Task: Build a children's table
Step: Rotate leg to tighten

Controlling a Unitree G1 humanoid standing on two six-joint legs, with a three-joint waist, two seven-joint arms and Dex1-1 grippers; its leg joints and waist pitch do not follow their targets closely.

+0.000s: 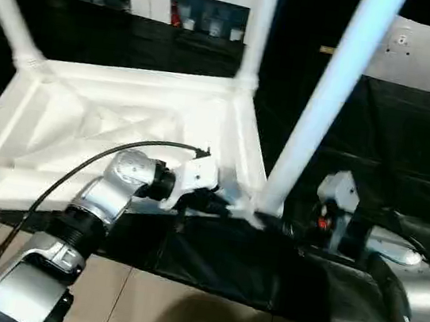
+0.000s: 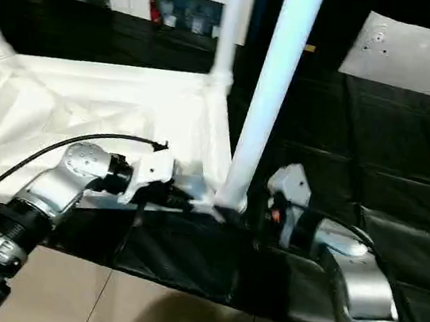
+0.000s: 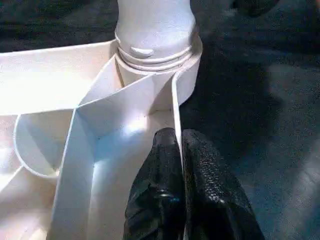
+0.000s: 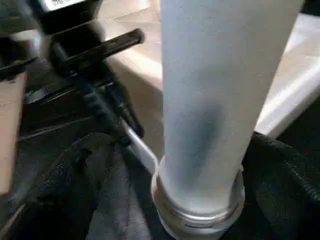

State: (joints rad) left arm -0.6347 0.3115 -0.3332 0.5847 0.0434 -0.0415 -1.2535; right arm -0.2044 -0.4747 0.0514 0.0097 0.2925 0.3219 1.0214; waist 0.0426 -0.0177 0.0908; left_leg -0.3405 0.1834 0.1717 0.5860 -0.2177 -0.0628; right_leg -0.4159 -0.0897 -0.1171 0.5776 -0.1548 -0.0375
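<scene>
Table top [image 1: 108, 126] lies upside down on black cloth [image 2: 403, 187]. Left gripper [image 3: 175, 150] pinches its side wall, just short of the near corner leg [image 1: 328, 97]. Right gripper [image 4: 165, 170] spread around that leg's base. Risk: half-seated leg tips if bumped.

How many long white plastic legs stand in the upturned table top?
3: near-corner leg by the grippers, far-corner leg, far-left-corner leg. A fourth may be hidden outside the views.

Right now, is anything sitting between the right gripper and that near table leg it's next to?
Nothing visible. The right gripper sits right beside the near leg, with only black cloth beneath. That leg already stands in the table top's corner socket.
</scene>
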